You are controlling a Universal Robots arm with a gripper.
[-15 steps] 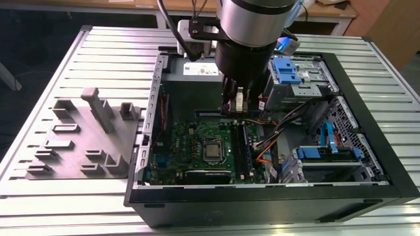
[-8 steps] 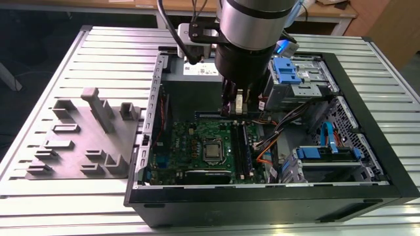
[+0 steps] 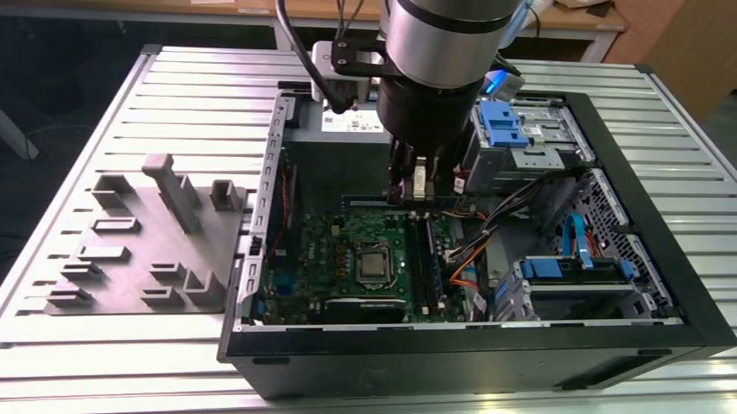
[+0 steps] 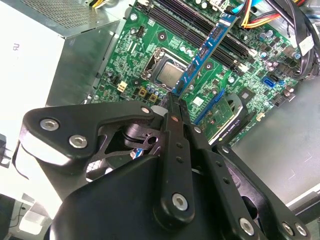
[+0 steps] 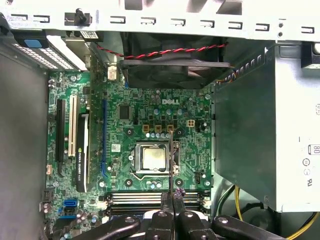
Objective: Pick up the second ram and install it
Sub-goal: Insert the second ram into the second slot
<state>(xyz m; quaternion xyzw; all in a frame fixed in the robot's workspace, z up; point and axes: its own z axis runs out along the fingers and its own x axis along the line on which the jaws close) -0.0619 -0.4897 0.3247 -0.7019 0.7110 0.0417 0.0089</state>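
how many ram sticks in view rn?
1 clear: the memory stick, held in the gripper over the motherboard. More may sit in the slots; cannot tell.

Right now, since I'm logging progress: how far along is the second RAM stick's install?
Done: the pickup; the gripper is shut on the RAM stick, away from the grey tray. In hand: the stick hangs inside the open PC case over the motherboard. Left: seating it; it sits in no memory slot yet.
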